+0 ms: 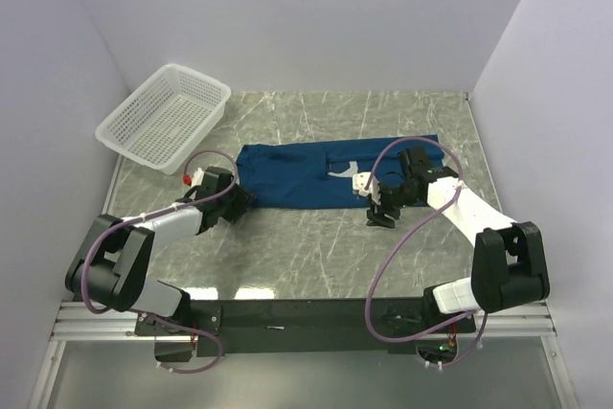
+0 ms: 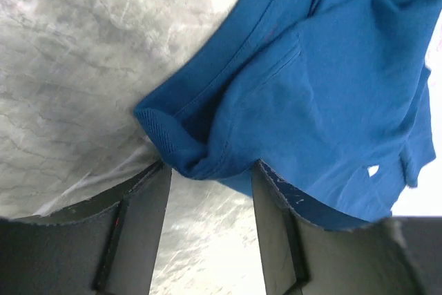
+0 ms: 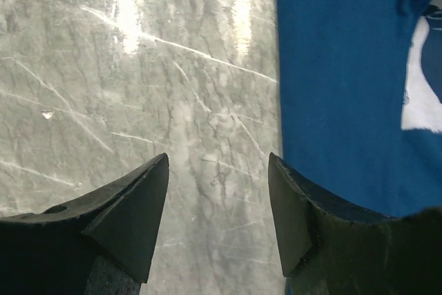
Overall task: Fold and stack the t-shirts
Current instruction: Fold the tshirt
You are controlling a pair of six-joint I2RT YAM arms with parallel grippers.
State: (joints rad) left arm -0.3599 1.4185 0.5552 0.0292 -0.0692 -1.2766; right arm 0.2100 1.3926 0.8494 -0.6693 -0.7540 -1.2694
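Note:
One dark blue t-shirt (image 1: 297,177) lies folded into a long band across the middle of the table, a bit of its pale print (image 1: 345,171) showing. My left gripper (image 1: 239,200) is at the band's left end. In the left wrist view its jaws (image 2: 210,170) stand open, and a bunched hem corner of the t-shirt (image 2: 186,153) lies right at the fingertips. My right gripper (image 1: 376,215) hovers at the shirt's near edge. It is open (image 3: 217,164) over bare marble, its right finger (image 3: 297,219) over the t-shirt's edge (image 3: 338,88).
A white plastic mesh basket (image 1: 165,120) stands at the back left, with nothing visible in it. Pale walls close in the table on the left, back and right. The arms' bases sit on the dark rail (image 1: 306,313) at the near edge.

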